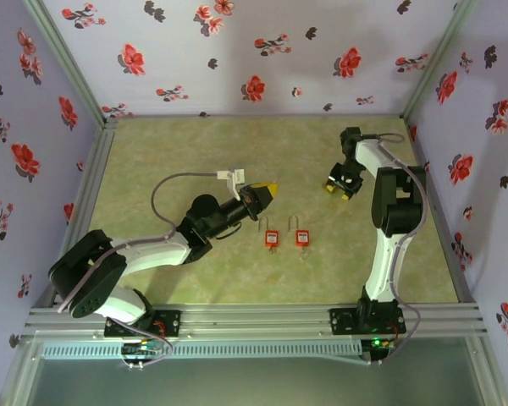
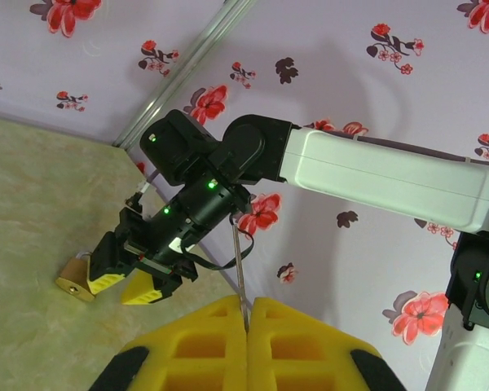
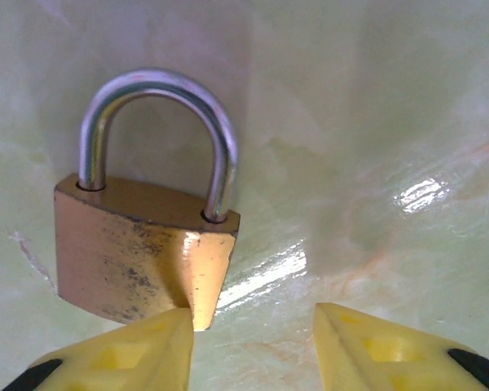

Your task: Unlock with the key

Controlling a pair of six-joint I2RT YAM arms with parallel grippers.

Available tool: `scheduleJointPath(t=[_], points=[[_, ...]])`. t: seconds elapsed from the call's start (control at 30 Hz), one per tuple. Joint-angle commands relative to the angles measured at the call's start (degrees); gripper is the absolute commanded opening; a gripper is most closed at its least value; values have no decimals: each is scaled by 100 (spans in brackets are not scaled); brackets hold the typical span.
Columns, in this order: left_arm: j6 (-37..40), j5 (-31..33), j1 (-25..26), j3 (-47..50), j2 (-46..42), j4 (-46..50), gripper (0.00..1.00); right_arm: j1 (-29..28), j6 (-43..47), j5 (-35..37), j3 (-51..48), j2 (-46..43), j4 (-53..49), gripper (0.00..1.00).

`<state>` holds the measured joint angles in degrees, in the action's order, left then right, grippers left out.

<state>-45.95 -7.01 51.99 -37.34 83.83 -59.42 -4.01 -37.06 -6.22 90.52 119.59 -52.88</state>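
**Brass padlock lies flat by the parted right fingers**

We see the padlock [image 3: 134, 252] lying flat on the pale green surface [image 1: 195, 152]. It sits in the right half, nearer the right edge than the left and roughly midway between the far and near edges. Its body is dull brass, scuffed and speckled with dark marks, wider at the top than at the bottom. The steel shackle [image 3: 159, 85] is a bright arch with both legs seated in the top of the body.

The right fingers [image 3: 147, 354] stand apart with nothing between them. One yellow tip meets the lower corner of the padlock, and the other is over bare surface beside it. In the left wrist view the padlock [image 2: 72, 281] shows as a small brass block just beside those fingers [image 2: 106, 277].

The left fingers [image 2: 228, 326] are clenched on a thin metal strip seen edge-on, which we take for the key [image 2: 240, 269]. It sticks straight out from the seam between them. They hang over the middle of the surface [image 1: 269, 189], well apart from the padlock.

Two small red padlocks [image 1: 272, 238] lie side by side toward the near edge.
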Motion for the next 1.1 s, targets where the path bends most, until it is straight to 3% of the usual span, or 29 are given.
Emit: scheduleJointPath(t=[0.0, 0.4, 1.07], points=[[51, 134, 66, 53, 2, -325, 0, 28, 41, -72, 203, -174, -269, 52], [83, 242, 84, 269, -130, -324, 0, -38, -279, -177, 977, 336, -480, 68], [24, 349, 48, 538, -165, -360, 0, -273, -978, 33, 1828, 1329, -811, 70]])
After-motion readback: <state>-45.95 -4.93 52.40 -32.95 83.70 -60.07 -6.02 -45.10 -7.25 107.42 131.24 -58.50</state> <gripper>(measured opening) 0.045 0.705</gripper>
